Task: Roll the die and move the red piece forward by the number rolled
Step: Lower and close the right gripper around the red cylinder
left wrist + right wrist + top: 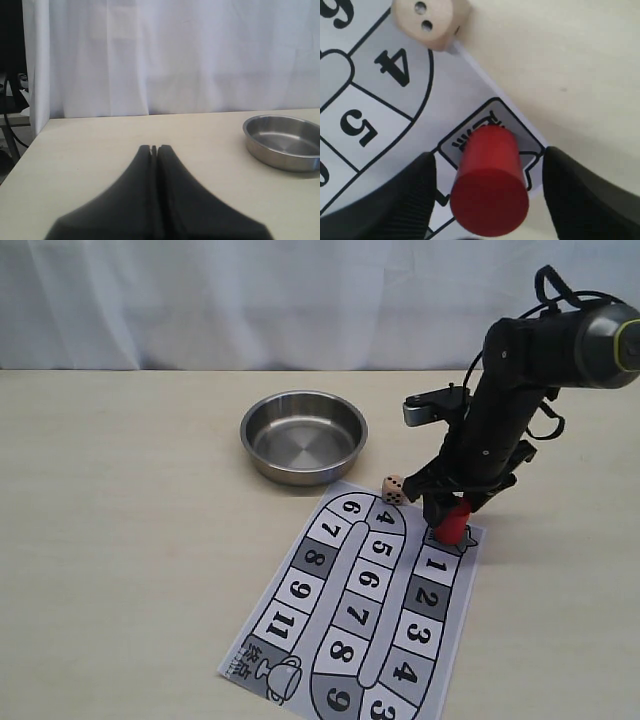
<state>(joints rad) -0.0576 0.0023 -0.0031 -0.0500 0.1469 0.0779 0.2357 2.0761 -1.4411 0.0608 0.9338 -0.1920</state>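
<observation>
1 red piece (451, 524) stands on the board's (352, 612) start square, the right claw (449, 508) wide around it without touching. 1 die (393, 489) lies at its 10 o'clock. Only the left wrist view shows the left claw (154, 150), pressed closed.

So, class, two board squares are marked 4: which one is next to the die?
The 4 at the curved end of the middle track, right beside the die; the other 4 lies far down the right-hand column.

red piece (452, 523) upright, pale die (393, 489) nearby
</observation>
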